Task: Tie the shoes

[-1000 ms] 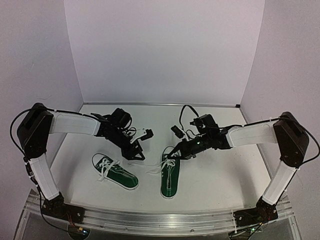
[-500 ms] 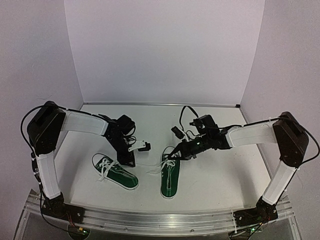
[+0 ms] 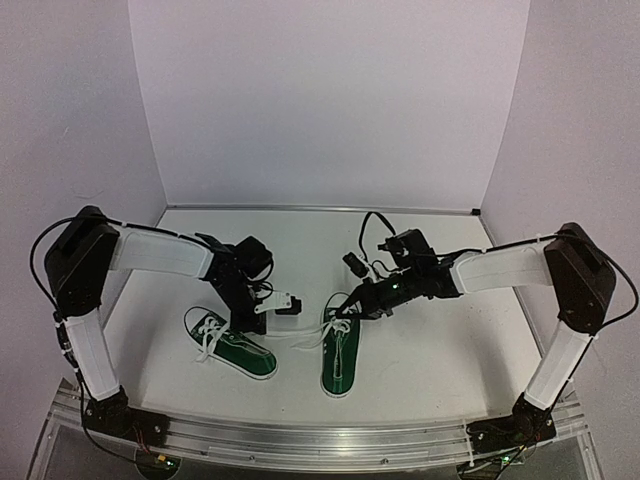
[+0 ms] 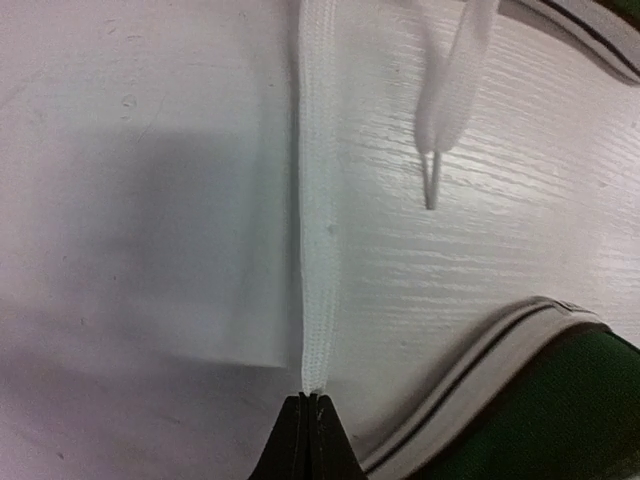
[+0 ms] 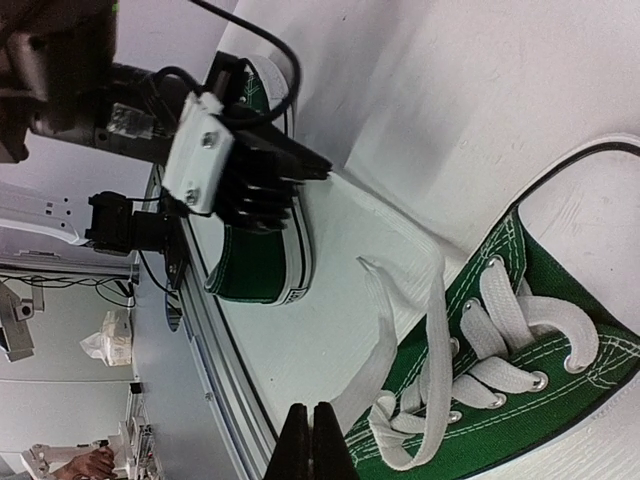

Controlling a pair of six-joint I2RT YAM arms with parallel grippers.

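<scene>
Two dark green shoes with white laces lie on the white table: the left shoe and the right shoe. My left gripper sits low between them, shut on a white lace that runs taut from its tips to the right shoe. A second loose lace end lies nearby. My right gripper hovers over the right shoe's laced end. It is shut, with the shoe's other lace rising to its tips.
The left shoe's white sole lies close beside my left fingers. An aluminium rail runs along the near table edge. White walls close off the back and both sides.
My left gripper has dropped toward the table between the shoes, and its jaws went from open to shut on the lace. The right arm has stayed still.
</scene>
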